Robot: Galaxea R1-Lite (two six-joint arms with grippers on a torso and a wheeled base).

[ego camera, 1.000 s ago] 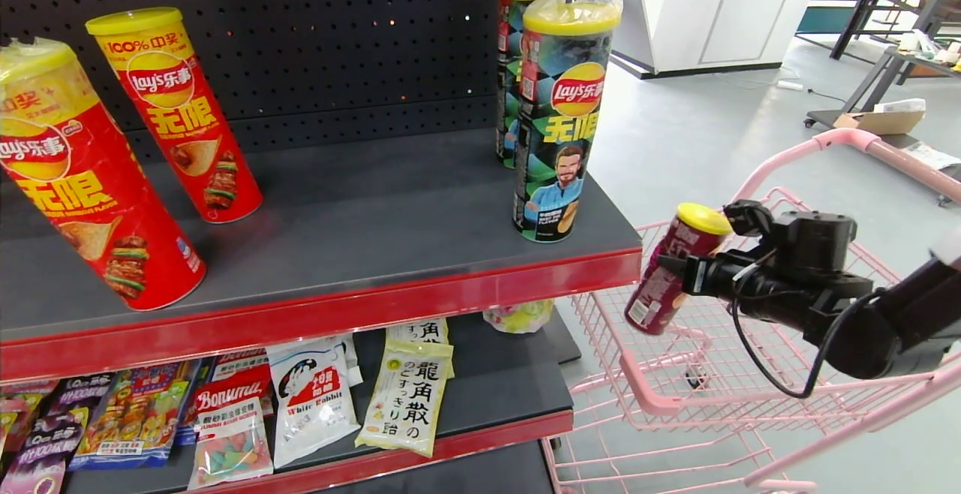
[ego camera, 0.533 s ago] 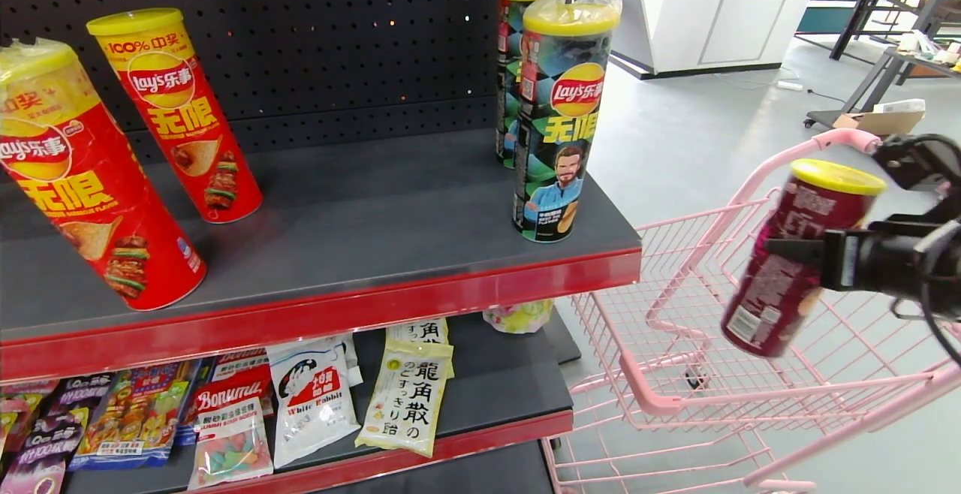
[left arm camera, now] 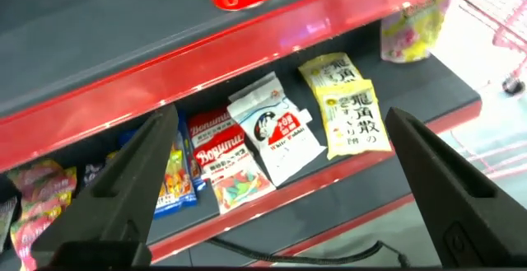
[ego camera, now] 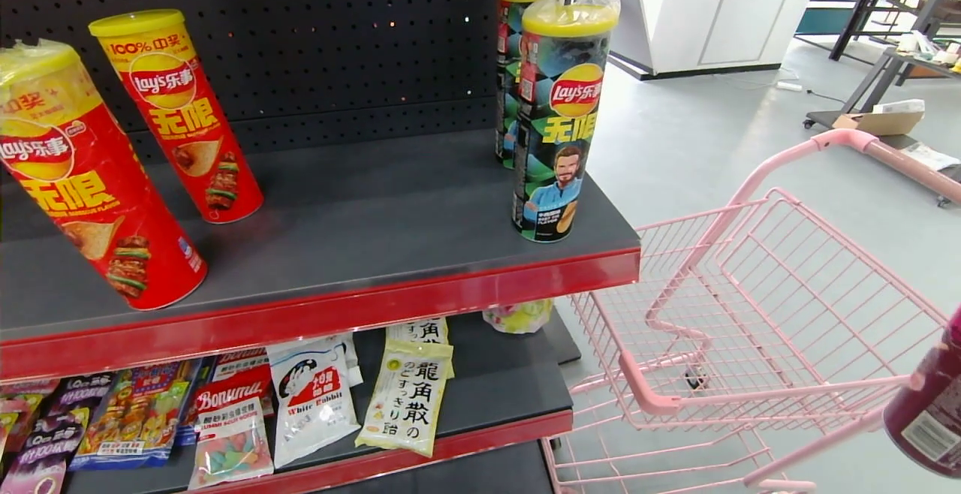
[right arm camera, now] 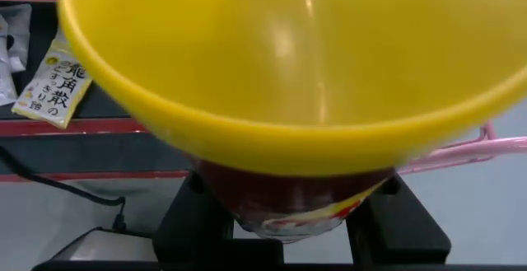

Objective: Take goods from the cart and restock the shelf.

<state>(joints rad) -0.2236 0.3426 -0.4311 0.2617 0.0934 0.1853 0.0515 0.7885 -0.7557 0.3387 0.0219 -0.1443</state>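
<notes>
**Your maroon chip can (ego camera: 929,419) is now clear of the pink cart (ego camera: 784,164).**
Your right gripper (right arm camera: 295,221), fingers pinching the can, now holds it at the cart's near right side, no longer above the cart. The shelf (ego camera: 360,216) left of the cart likely comes next. Your left gripper (left arm camera: 280,119) has its fingers spread, empty.

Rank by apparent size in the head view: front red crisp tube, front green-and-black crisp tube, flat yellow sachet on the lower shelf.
1. Front red crisp tube, though nearness to the camera inflates it.
2. Front green-and-black crisp tube.
3. Yellow sachet.
</notes>
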